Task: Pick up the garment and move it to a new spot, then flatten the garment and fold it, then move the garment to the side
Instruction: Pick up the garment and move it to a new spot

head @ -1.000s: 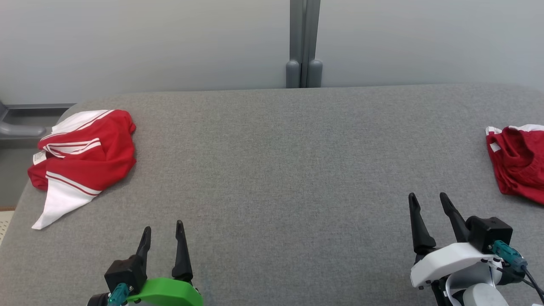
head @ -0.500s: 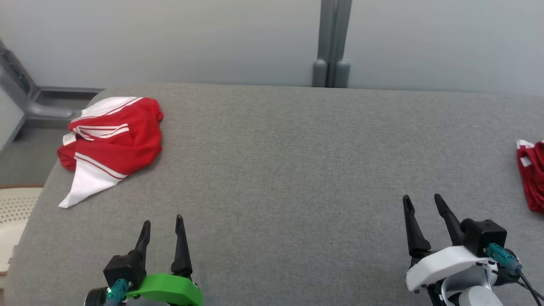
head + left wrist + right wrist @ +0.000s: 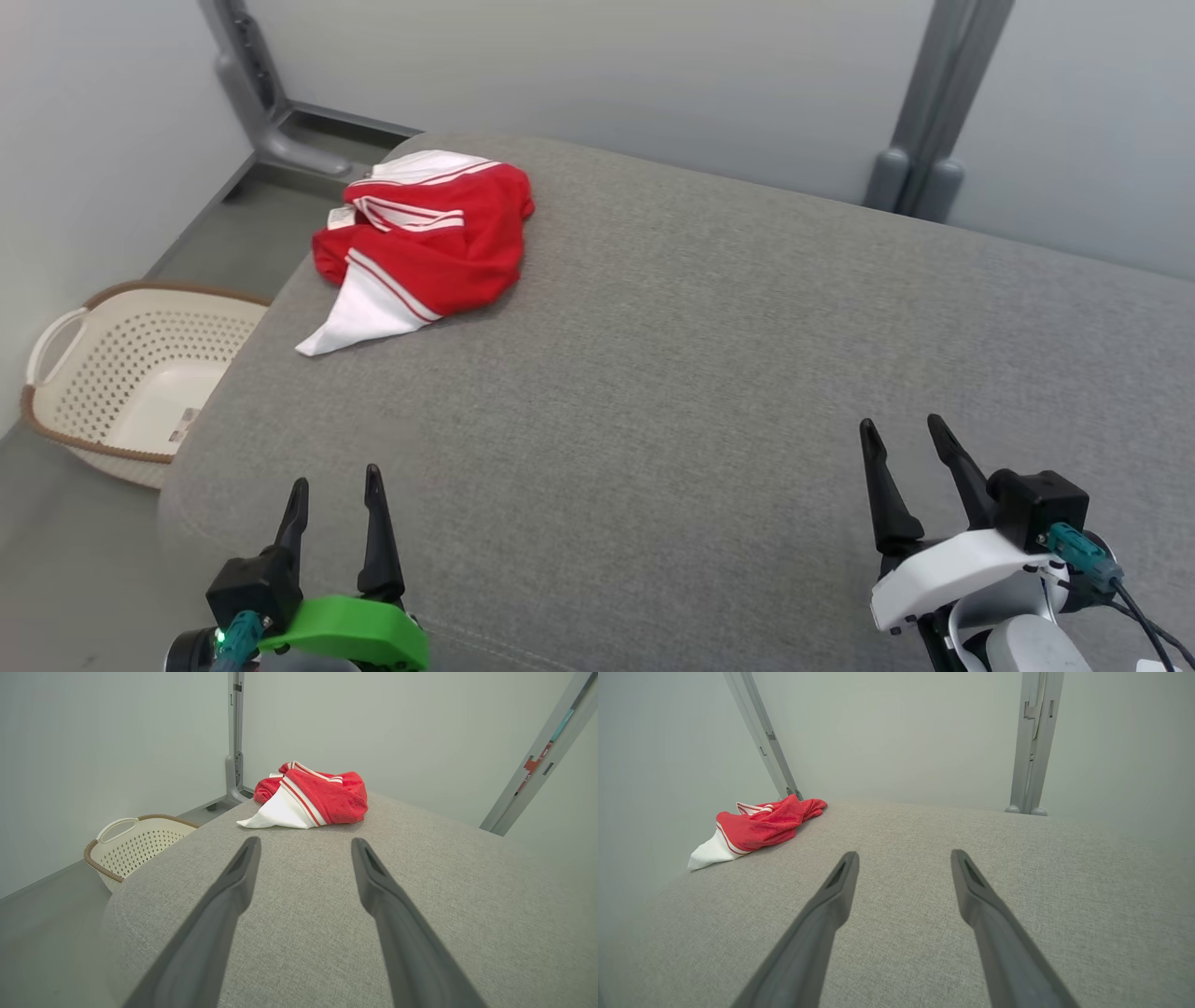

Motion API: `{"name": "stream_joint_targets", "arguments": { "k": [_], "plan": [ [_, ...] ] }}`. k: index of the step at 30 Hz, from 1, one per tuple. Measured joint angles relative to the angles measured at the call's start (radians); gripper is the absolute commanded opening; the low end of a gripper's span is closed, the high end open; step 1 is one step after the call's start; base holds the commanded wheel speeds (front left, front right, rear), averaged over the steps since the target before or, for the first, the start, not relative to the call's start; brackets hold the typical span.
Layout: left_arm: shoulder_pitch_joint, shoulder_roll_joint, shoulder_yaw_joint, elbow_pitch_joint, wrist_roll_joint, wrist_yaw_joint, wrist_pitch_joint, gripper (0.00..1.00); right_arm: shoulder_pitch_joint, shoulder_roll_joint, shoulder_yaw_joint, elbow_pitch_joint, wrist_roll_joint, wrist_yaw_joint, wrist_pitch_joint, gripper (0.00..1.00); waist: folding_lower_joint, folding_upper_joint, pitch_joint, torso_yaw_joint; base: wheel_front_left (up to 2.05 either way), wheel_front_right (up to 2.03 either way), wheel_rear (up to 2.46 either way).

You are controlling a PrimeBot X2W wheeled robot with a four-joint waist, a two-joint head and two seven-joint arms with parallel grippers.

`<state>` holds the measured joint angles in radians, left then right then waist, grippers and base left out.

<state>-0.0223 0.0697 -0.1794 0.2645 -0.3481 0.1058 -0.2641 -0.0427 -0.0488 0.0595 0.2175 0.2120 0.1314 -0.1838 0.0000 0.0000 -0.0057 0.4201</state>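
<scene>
garment [image 3: 425,243]: red with white stripes and a white panel, crumpled in 1 heap on the far left corner of the table [image 3: 672,373], close to the left edge
garment axis: long axis runs diagonally, from the red bunch at the far right to the white pointed corner at the near left; that tip points toward the table's left edge
garment contact: lying loose, nothing touching it, well apart from both claws
left claw [image 3: 336,478]: 2 fingers spread apart, nothing between them, over the near left part of the table, fingers aimed roughly at the garment
right claw [image 3: 902,425]: 2 fingers spread apart, holding nothing, over the near right part, far from the garment
basket [image 3: 103,364]: cream, perforated, brown rim, on the floor left of the table
head view adds: top-down outline of the heap, a small white tag on its left side, the basket's inside with a sticker
left wrist view adds: low side profile of the heap, white tip facing the camera
right wrist view adds: the heap from the side, at the far left, plus 2 grey posts at the back
hard to tell: what kind of garment it is; folds hide most of it; sticker too small to read
cut off: basket's right side behind the table edge; both arms at the bottom of the head view
</scene>
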Motion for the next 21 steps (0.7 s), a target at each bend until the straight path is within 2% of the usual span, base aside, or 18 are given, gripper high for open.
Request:
{"name": "stream_joint_targets", "arguments": {
  "k": [4, 9, 17, 19, 21],
  "plan": [
    [0.001, 0.002, 0.005, -0.008, 0.000, 0.000, 0.000, 1.00, -0.007, 0.000, 0.007, 0.012, -0.002, 0.000, -0.003, 1.00, 0.0000, 0.0000, 0.004, 0.057, 0.00, 0.00, 0.00],
    [0.006, 0.002, 0.013, -0.027, 0.000, 0.007, 0.000, 1.00, -0.027, 0.000, 0.020, 0.025, -0.003, 0.000, -0.003, 1.00, 0.0000, 0.0000, 0.014, 0.094, 0.00, 0.00, 0.00],
    [0.023, 0.002, 0.060, -0.064, -0.023, 0.007, 0.000, 1.00, -0.022, 0.000, -0.012, 0.029, -0.013, 0.000, -0.020, 1.00, 0.0000, 0.0000, 0.016, 0.089, 0.00, 0.00, 0.00],
    [0.021, 0.021, 0.083, -0.096, -0.025, 0.004, 0.000, 1.00, -0.021, 0.001, -0.021, 0.016, -0.027, 0.000, -0.013, 1.00, 0.0000, 0.0000, 0.019, 0.079, 0.00, 0.00, 0.00],
    [0.005, 0.064, 0.109, -0.129, -0.020, 0.004, 0.000, 1.00, -0.023, 0.001, -0.033, -0.004, -0.049, 0.000, 0.000, 1.00, 0.0000, 0.0000, 0.029, 0.065, 0.00, 0.00, 0.00]
  ]
}}
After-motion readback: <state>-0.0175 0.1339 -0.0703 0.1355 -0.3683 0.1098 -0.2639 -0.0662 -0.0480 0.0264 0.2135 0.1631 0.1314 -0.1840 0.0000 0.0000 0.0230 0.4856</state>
